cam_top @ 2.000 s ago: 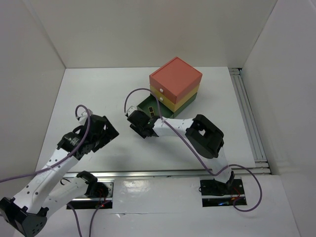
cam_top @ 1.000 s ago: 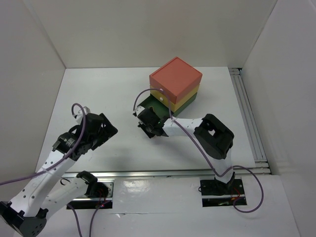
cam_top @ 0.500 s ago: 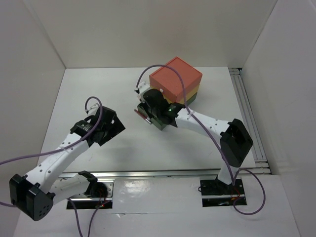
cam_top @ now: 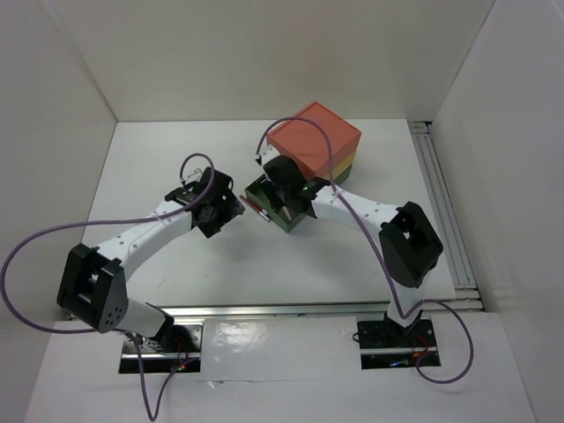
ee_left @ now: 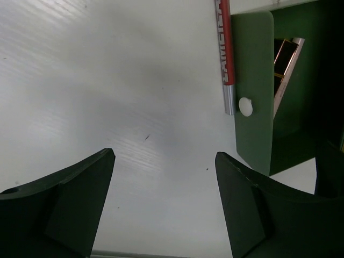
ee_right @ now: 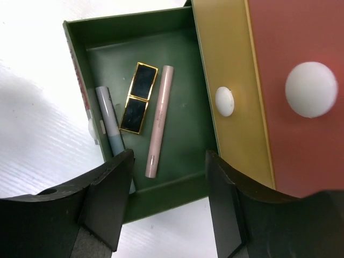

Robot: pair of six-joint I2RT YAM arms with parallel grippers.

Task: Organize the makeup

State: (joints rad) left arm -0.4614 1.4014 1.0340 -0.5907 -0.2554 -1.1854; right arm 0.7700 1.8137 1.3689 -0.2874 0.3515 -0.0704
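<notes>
Three pieces of makeup lay side by side in the open green drawer [ee_right: 129, 24]: a blue stick [ee_right: 109, 121], a black case [ee_right: 138, 98] with gold edges, and a slim pink stick [ee_right: 159, 122]. A fourth, a red pencil [ee_left: 224, 48] with a silver end, lay outside on the table [ee_left: 107, 80], just beside the drawer's front panel and near its white knob [ee_left: 245, 106]. No other loose makeup showed on the table from above. The yellow drawer [ee_right: 226, 64] and coral drawer [ee_right: 301, 43] stacked above were closed, their contents hidden. The right gripper [ee_right: 169, 199] hovered over the open drawer with its fingers spread and nothing between them. The left gripper [ee_left: 164, 183] hung over bare table near the pencil, also spread and empty. The sorting looked nearly finished: the pencil probably remained to be lifted into a drawer, and the green drawer then pushed closed.
</notes>
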